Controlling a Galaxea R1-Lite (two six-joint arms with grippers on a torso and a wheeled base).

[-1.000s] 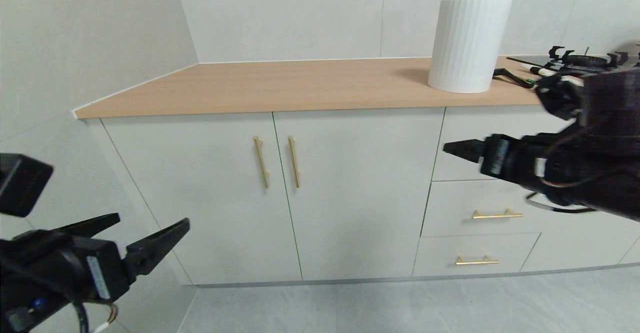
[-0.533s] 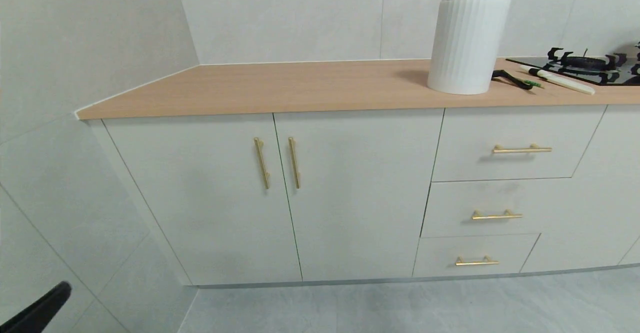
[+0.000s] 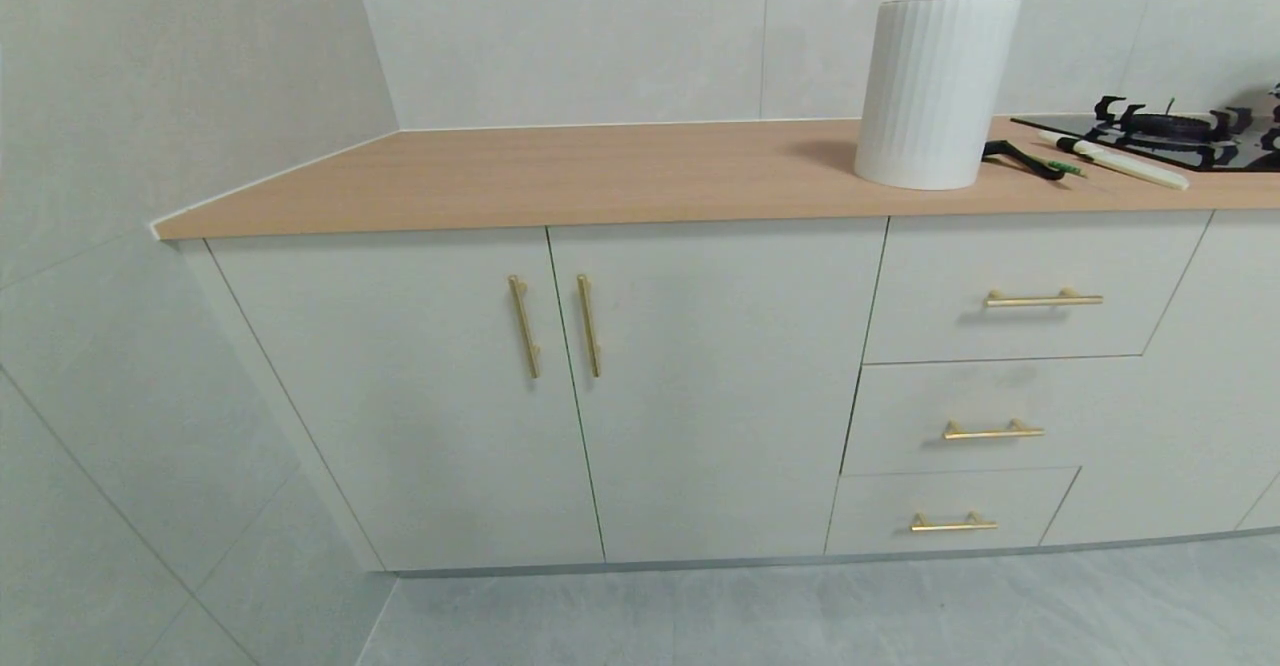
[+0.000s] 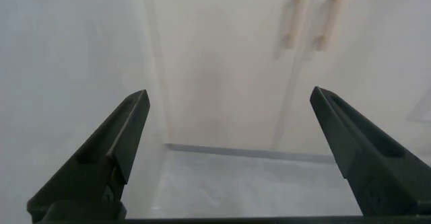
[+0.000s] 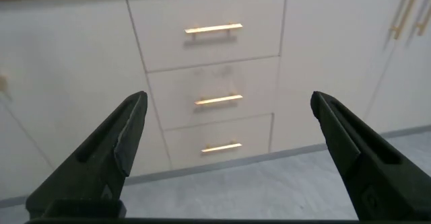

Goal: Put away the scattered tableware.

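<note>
Two open hands, tableware at the counter's far right

Head view: a light wooden counter (image 3: pixel 560 171) tops pale cabinet doors (image 3: pixel 720 386) with upright brass handles and, to their right, three stacked drawers (image 3: pixel 930 296). A tall white ribbed cylinder (image 3: pixel 935 91) stands upright on the counter. Just beside it on the right lies a black-handled utensil (image 3: pixel 1020 158). Farther right a long white utensil (image 3: pixel 1120 161) lies at the front edge of a black gas hob (image 3: pixel 1170 128).

Left wrist view: the left hand (image 4: pixel 229 99) has its dark fingers spread wide, gripping nothing, and faces the cabinet doors and the grey floor (image 4: pixel 256 190).

Right wrist view: the right hand (image 5: pixel 227 99) is equally wide apart and empty, facing the three drawers.
</note>
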